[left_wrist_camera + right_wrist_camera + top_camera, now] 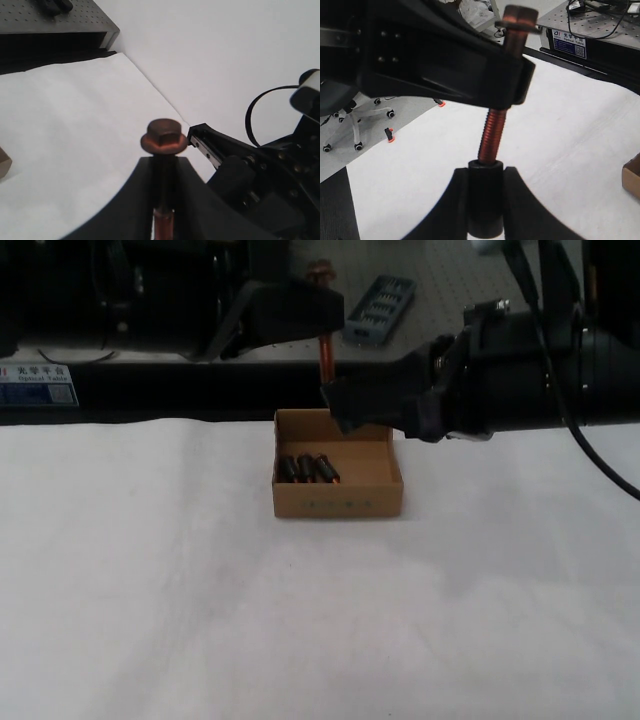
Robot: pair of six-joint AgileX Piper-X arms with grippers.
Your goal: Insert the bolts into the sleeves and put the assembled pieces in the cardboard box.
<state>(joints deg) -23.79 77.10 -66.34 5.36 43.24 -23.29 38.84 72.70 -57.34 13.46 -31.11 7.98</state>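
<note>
My left gripper (pixel 164 167) is shut on a copper bolt (pixel 164 136), just under its hex head. The bolt (pixel 324 352) hangs upright above the back edge of the cardboard box (pixel 338 502). My right gripper (pixel 485 182) is shut on a black sleeve (pixel 485 200) directly below it. The bolt's threaded shaft (pixel 492 135) enters the top of the sleeve. In the high view the right gripper (pixel 342 405) comes in from the right and meets the left gripper (pixel 318 318) over the box. Three assembled pieces (pixel 307 469) lie inside the box.
A white cloth (pixel 200 590) covers the bench in front of and around the box. Behind it runs a grey perforated table (pixel 150 380) with a blue rack (pixel 380 305) on it. An office chair (pixel 350 120) stands on the floor beyond the bench.
</note>
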